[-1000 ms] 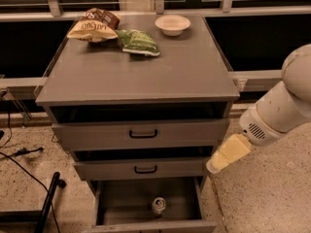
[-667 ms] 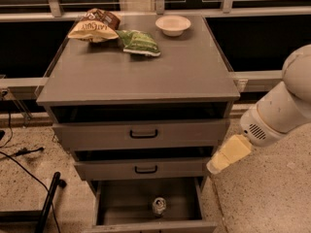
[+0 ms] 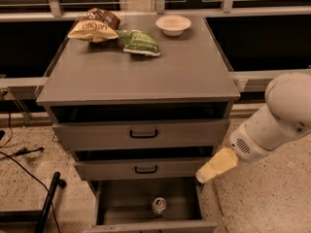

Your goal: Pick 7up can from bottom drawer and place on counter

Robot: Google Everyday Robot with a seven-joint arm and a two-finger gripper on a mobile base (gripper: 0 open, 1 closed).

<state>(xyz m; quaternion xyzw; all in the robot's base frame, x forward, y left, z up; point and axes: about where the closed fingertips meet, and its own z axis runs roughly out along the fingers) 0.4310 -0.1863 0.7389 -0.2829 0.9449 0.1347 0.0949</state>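
Gripper (image 3: 201,175) jaws cream-yellow, right of grey bottom drawer (image 3: 121,199); silvery 7up can (image 3: 159,205); green bag (image 3: 138,41); white bowl (image 3: 173,24).

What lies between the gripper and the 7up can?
Camera view: only bare floor of the bottom drawer; the gripper hangs upper right of the 7up can.

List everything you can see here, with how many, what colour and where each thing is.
7up can: one, silvery with green, standing in the bottom drawer near its front
bottom drawer: one, grey, pulled open, lowest of three
counter: one, grey, top of the cabinet
upper drawers: two, grey with black handles, above the bottom drawer
chip bag: one, yellow and brown, back left of the counter
snack bag: one, green, on the counter right of the chip bag
bowl: one, white, back of the counter
cables: black, on the floor at left
arm: one, white, right of the cabinet
hand: one, yellowish, at the cabinet's right edge, level with the middle drawer
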